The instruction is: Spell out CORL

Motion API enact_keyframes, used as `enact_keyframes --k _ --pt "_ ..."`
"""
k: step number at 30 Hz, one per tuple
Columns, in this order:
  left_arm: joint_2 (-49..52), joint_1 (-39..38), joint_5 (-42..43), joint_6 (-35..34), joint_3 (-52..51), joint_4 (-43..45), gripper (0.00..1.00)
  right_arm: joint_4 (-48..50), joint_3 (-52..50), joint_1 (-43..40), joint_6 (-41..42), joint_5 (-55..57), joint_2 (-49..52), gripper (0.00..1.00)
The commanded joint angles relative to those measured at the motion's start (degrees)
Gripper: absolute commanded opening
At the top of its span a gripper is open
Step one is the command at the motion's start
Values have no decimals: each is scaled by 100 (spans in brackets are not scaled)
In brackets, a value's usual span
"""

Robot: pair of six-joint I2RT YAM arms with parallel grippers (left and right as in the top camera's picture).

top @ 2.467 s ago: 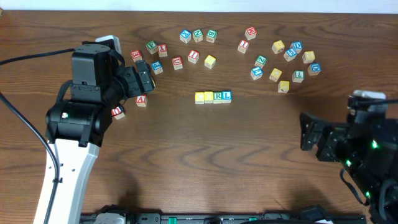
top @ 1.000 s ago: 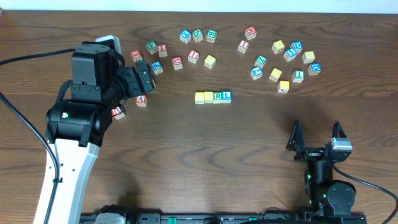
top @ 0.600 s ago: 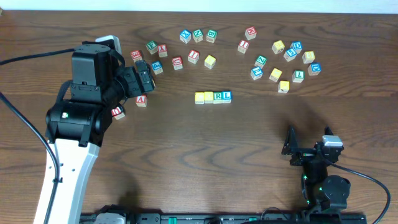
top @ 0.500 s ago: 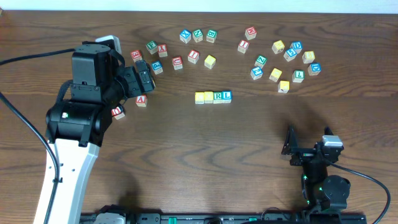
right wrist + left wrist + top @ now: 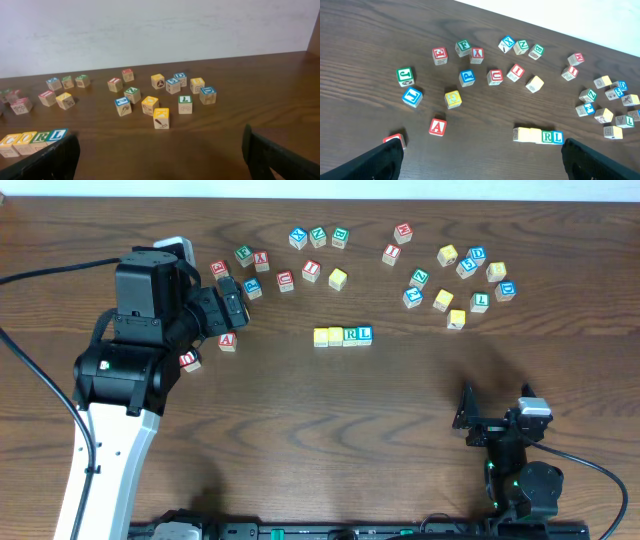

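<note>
CORL cubes (image 5: pixel 343 335) sit touching in a row on the table (image 5: pixel 300 410), while the left gripper (image 5: pixel 481 159) and right gripper (image 5: pixel 160 152) gape wide, holding nothing.

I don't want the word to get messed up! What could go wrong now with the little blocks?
The row of four wooden letter cubes reading CORL is only lined up, so any bump could break it. The open left gripper hangs high above the wooden cube with the red A; pulling back, it would clear that cube.
</note>
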Motion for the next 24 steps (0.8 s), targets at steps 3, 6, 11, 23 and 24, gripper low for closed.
enact_keyframes --k 3,6,11,23,24 --pt "22 2 -72 31 -24 -2 100 -24 -7 -28 4 -57 -20 99" --pt "-9 13 -74 31 -26 -46 100 -24 -7 -28 4 -55 -20 99" --pt "-337 92 -74 33 -111 -356 100 -24 -7 -28 4 -57 -20 99" --pt "-1591 737 -216 776 -1473 584 100 -24 -7 -28 4 -55 -20 99" --pt "-1755 776 -186 911 -1738 887 100 -24 -7 -28 4 -57 -20 99"
